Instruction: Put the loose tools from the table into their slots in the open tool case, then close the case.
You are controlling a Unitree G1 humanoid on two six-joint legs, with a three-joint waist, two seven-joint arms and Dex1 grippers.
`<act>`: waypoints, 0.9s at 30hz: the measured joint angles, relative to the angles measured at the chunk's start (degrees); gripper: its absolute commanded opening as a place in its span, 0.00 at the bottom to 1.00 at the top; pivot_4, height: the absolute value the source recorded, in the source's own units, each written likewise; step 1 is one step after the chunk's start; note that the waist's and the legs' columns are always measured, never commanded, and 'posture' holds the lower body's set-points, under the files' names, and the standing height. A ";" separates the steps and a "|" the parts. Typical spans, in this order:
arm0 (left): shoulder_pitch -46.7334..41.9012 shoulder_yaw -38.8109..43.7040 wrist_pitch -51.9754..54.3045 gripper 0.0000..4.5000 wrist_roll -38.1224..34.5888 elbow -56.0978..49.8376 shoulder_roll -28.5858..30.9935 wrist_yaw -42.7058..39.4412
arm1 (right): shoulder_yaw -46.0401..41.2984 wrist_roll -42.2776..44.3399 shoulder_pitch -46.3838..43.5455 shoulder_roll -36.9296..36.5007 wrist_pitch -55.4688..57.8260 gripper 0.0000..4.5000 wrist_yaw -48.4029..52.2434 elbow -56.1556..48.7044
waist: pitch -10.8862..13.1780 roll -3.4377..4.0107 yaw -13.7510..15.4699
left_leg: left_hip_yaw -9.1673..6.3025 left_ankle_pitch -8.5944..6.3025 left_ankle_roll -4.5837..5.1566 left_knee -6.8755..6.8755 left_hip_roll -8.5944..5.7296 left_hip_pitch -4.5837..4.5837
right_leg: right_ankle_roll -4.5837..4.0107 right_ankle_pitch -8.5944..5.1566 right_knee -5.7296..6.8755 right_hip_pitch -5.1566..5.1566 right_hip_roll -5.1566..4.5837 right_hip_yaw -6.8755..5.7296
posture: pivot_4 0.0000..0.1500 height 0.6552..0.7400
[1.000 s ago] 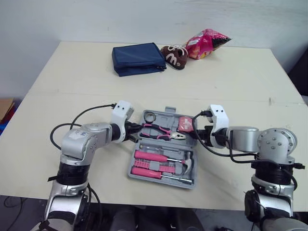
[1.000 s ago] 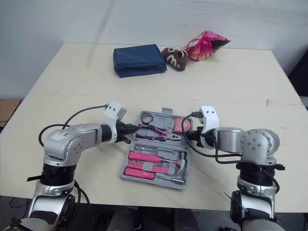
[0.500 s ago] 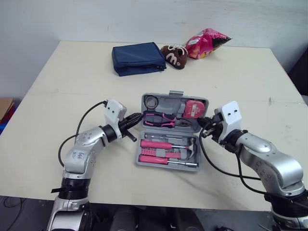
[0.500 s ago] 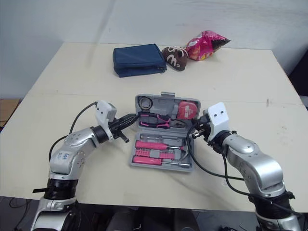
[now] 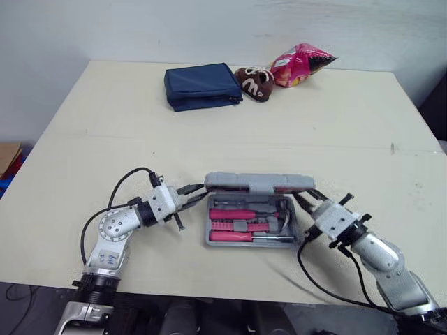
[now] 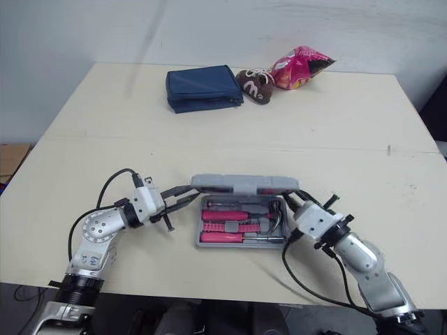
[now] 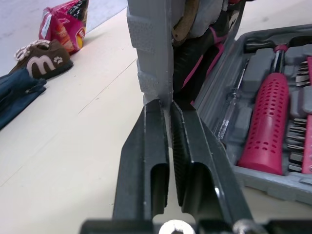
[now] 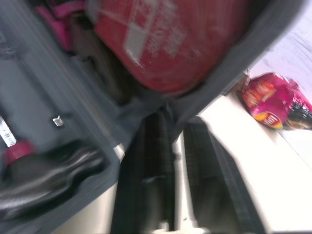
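The grey tool case (image 5: 246, 241) lies at the table's near middle, its lid (image 5: 258, 183) raised on edge over the base. Pink-handled screwdrivers (image 5: 230, 214) and a hammer (image 5: 283, 218) sit in the base's slots. A red tape measure (image 8: 165, 39) and pink pliers are held inside the lid. My left gripper (image 5: 204, 190) is shut, its tips against the lid's left end (image 7: 148, 58). At the lid's right end, my right gripper (image 5: 304, 200) sits under the rim.
A folded blue pouch (image 5: 201, 85), a brown toy shoe (image 5: 254, 82) and a pink snack bag (image 5: 300, 61) lie at the table's far side. The near table edge (image 5: 230, 292) runs just in front of the case.
The lid has swung up from lying flat open to standing over the base. Both grippers came up and towards me with its ends, and the case has squared up.
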 measured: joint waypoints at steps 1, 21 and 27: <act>0.53 0.30 -0.99 0.51 0.28 0.21 1.91 -0.59 | -1.15 -0.53 1.40 -0.92 -1.34 0.60 0.43 0.05 | 0.00 0.00 0.00 | 0.00 0.00 0.00 -0.01 0.00 0.00 | 0.00 0.00 -0.01 0.00 0.00 0.00 | 1.00 1.00; -20.25 -3.05 16.37 0.01 -3.56 18.58 3.68 -14.03 | -7.77 25.50 26.96 -9.89 21.75 0.00 22.14 -21.86 | -0.01 -0.06 -0.12 | -0.16 -0.39 0.16 0.02 0.05 0.85 | -0.06 -0.05 -0.22 1.02 0.10 -0.15 | 1.00 1.00; -29.49 -10.47 11.26 0.01 5.05 35.02 -2.60 -14.26 | -0.06 21.44 18.00 -7.98 29.97 0.00 21.81 -22.34 | 0.07 -0.19 0.10 | -0.06 -0.32 0.04 0.09 0.08 0.77 | -0.05 -0.06 -0.20 0.87 0.25 -0.07 | 1.00 1.00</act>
